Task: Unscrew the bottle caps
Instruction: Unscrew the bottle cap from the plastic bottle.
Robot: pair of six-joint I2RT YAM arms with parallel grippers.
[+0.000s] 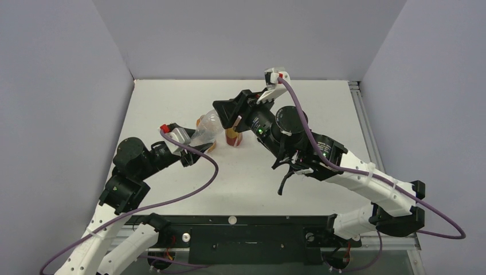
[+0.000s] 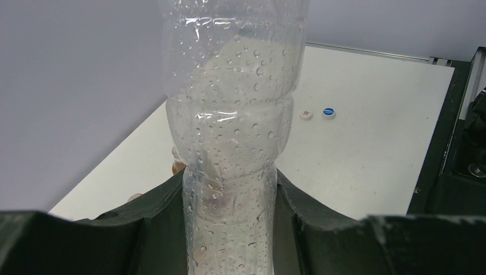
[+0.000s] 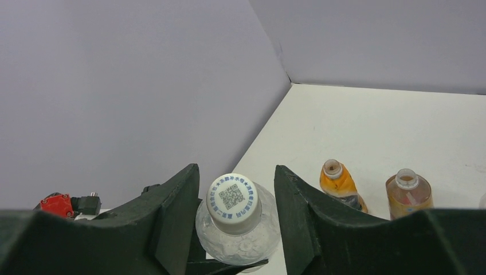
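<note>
My left gripper (image 2: 229,182) is shut on the lower body of the clear bottle (image 2: 232,114), which is wet inside, and holds it tilted above the table (image 1: 207,127). Its white cap (image 3: 233,196), printed with a QR code, is on the neck. My right gripper (image 3: 235,177) is open, one jaw on each side of that cap with a gap on both sides. The orange bottle (image 3: 338,182) and the reddish-brown bottle (image 3: 408,193) stand on the table beyond, both with open necks. A blue cap (image 2: 328,112) and a pale cap (image 2: 307,114) lie loose on the table.
The reddish-brown bottle (image 1: 233,137) stands just right of the held bottle, under the right arm. Grey walls close the table (image 1: 321,103) at the back and both sides. Purple cables loop over the near part of the table (image 1: 200,189).
</note>
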